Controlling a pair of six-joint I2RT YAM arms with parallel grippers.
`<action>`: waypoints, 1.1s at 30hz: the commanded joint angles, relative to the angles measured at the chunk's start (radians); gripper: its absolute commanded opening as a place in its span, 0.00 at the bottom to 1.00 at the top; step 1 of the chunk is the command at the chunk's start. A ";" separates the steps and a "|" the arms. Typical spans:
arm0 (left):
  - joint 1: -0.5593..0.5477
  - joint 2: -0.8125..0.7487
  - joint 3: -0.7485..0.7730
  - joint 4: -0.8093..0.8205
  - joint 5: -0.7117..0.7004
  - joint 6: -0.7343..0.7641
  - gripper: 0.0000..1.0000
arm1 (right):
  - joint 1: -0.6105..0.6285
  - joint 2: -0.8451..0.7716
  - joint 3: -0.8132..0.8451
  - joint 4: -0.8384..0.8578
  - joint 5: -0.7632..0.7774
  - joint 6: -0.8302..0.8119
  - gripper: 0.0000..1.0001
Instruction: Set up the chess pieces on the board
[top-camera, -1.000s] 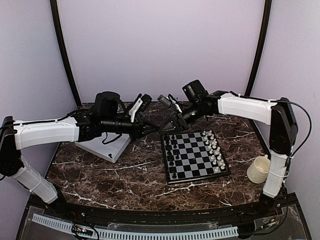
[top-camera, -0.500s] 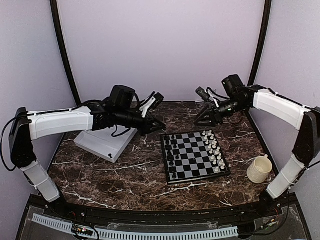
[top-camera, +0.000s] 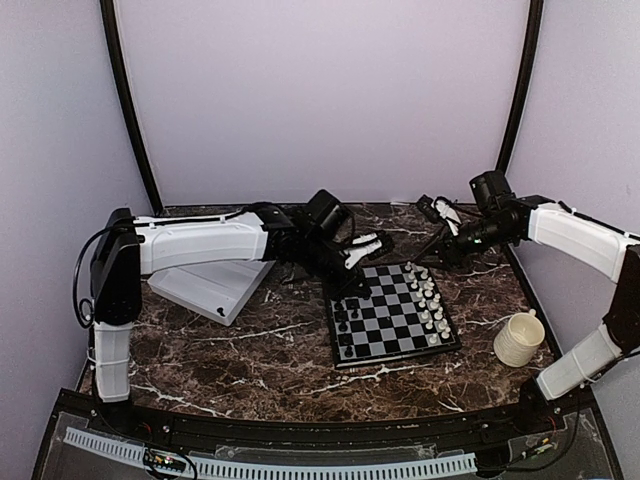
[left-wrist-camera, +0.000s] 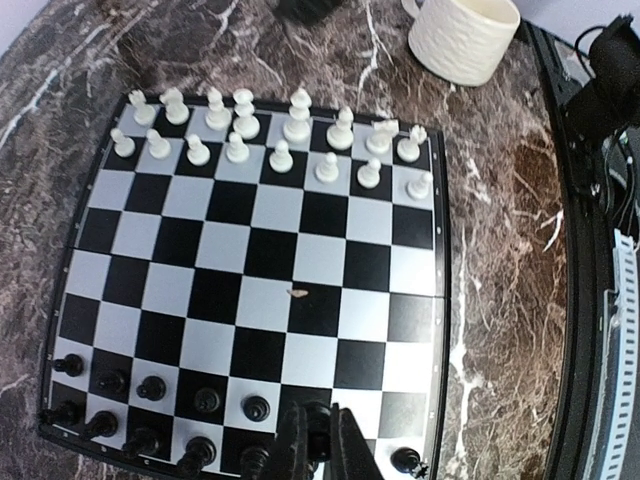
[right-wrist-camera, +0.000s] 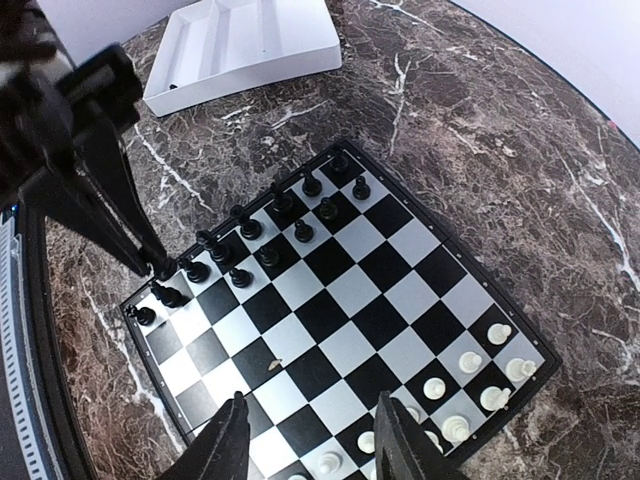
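Board (top-camera: 388, 312) nearly set, one black piece (left-wrist-camera: 318, 436) in a pinch

At the left of the top view, a white tray (top-camera: 205, 288) lay on the dark marble table (top-camera: 250, 350). The left arm (top-camera: 200, 243) reached over it toward the middle of the frame. The left gripper (top-camera: 346, 288) pointed down at the board's upper left corner. Its two fingers (left-wrist-camera: 293, 445) were squeezed almost together. The tiny black piece sat between their tips, at the bottom middle of the left wrist view. It hung low over the edge of the black side. I could not tell if it touched the board.

The board lay flat in the middle of the top view, a little to the right. The other black chess pieces (left-wrist-camera: 208, 400) stood in rows along its left side. The white pieces (top-camera: 430, 300) stood in rows along its right side. The squares between them were bare but for a tiny brown speck (left-wrist-camera: 298, 292).

Further right, the right gripper (right-wrist-camera: 312, 445) hung in the air just above the board's upper right corner in the frame. Its fingers stood wide apart with nothing between them. At the lower right, a cream cup (top-camera: 518, 338) stood on the table, near the board but not touching it.
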 joint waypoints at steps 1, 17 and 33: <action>-0.020 0.036 0.071 -0.156 -0.042 0.074 0.02 | -0.004 -0.012 -0.002 0.051 0.016 0.013 0.44; -0.055 0.178 0.176 -0.283 -0.095 0.130 0.03 | -0.005 -0.004 0.006 0.037 -0.018 0.007 0.44; -0.071 0.227 0.204 -0.300 -0.107 0.144 0.06 | -0.005 0.000 0.003 0.036 -0.020 0.006 0.44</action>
